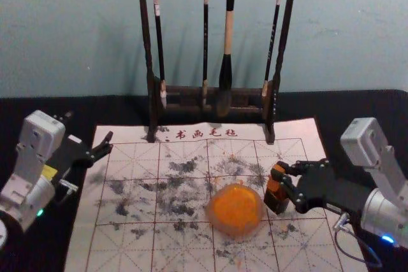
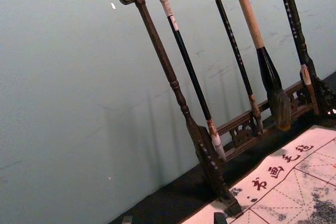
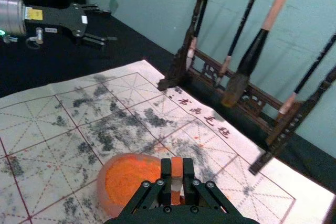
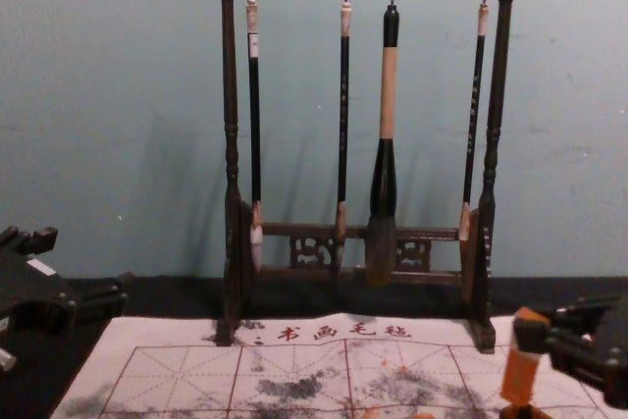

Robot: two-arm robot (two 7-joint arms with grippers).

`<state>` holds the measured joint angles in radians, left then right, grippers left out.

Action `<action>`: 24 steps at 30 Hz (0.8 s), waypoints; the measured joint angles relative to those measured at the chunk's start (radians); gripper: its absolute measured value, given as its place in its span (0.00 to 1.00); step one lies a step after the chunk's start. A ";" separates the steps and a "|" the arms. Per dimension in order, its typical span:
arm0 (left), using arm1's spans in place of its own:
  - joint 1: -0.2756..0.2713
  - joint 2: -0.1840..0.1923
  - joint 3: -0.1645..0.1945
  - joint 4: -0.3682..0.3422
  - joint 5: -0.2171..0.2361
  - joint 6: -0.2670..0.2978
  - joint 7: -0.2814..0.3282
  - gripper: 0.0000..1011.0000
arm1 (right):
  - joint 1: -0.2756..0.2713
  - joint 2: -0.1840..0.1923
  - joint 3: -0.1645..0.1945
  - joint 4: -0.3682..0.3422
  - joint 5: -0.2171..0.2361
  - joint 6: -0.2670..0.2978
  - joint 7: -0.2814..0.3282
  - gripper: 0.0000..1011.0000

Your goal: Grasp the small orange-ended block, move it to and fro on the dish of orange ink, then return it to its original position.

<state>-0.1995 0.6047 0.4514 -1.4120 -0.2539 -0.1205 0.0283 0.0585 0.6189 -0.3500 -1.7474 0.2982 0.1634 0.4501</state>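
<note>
Orange-inked dish (image 1: 210, 214), one: right gripper (image 1: 282, 179) at its two o'clock, fingers clamping one block (image 1: 275, 186); left gripper (image 1: 109, 144) at ten, fingers apart; four brushes (image 1: 227, 36).

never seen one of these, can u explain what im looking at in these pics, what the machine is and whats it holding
This is a robot with two arms. The head view looks down from its head, the chest view looks forward from lower down, and each wrist view comes from a camera on that arm.

A marked, gridded sheet lies on the table, with a dish of orange ink on it. Behind, a dark wooden rack has four brushes hanging from it.

The right gripper grips the small orange-ended block beside the dish, on the robot's right. The left gripper is open and holds nothing, off to the robot's left.
</note>
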 joint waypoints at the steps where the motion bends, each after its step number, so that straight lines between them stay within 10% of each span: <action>1: 0.000 0.000 0.000 0.000 0.000 0.000 0.000 0.99 | -0.009 0.005 0.009 -0.006 0.003 0.001 -0.004 0.09; 24: 0.000 0.000 0.000 0.000 0.000 0.000 0.000 0.99 | -0.021 -0.002 0.027 0.030 0.000 0.015 -0.007 0.09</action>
<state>-0.1995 0.6047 0.4514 -1.4120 -0.2539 -0.1205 0.0283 0.0379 0.6166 -0.3230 -1.7176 0.2982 0.1781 0.4434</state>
